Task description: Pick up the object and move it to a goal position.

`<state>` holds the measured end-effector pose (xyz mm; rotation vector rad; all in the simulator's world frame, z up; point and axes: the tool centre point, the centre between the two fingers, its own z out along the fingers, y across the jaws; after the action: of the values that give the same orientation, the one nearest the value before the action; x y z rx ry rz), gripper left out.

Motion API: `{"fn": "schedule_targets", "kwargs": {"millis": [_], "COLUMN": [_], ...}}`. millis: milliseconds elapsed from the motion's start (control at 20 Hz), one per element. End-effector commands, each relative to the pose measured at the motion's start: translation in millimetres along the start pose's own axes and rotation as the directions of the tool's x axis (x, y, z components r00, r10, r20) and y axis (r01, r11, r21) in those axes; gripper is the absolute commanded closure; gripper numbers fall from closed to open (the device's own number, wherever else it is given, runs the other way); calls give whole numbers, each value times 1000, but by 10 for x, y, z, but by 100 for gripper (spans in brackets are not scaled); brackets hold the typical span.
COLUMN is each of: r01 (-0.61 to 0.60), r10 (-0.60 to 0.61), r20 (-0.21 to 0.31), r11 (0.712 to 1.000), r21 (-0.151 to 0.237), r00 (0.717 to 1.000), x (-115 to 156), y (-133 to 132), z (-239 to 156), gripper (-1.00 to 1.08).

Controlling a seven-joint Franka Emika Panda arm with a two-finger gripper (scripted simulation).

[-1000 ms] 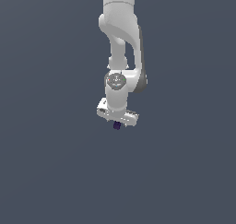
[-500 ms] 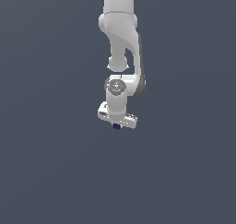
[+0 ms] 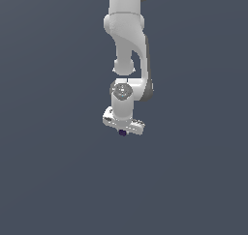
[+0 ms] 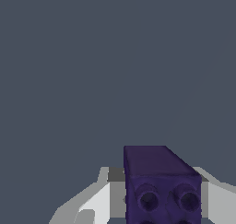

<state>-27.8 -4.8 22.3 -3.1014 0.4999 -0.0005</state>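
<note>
The white Panda arm (image 3: 127, 40) hangs down from the top of the exterior view, its wrist pointing straight down. The gripper (image 3: 123, 131) is clamped on the dark purple cube (image 4: 159, 186); in the wrist view a white finger (image 4: 99, 197) sits against each side of it.

No legible text, no labels, brands, nos. or signs in either view
</note>
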Motion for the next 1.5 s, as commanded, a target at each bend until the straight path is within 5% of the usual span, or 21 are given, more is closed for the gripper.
{"fn": "schedule_targets", "kwargs": {"millis": [0,350,650,1100,1450], "r01": [0,-3,-1,36,74], "r10": [0,6,28,97,149], "r20": [-5,-100,-293,-616,-758], "r11": [1000,1000,996,979,965], "r21": [2,31,92,200,251], "r00": [1000,995,956,782,635], "x": [18,378,1005,1673,1712], "y": [-8,-128,-332,-544,-556], "z": [-16,-379,-1238,-3148,-4294], "gripper": [108,108,108,108,108]}}
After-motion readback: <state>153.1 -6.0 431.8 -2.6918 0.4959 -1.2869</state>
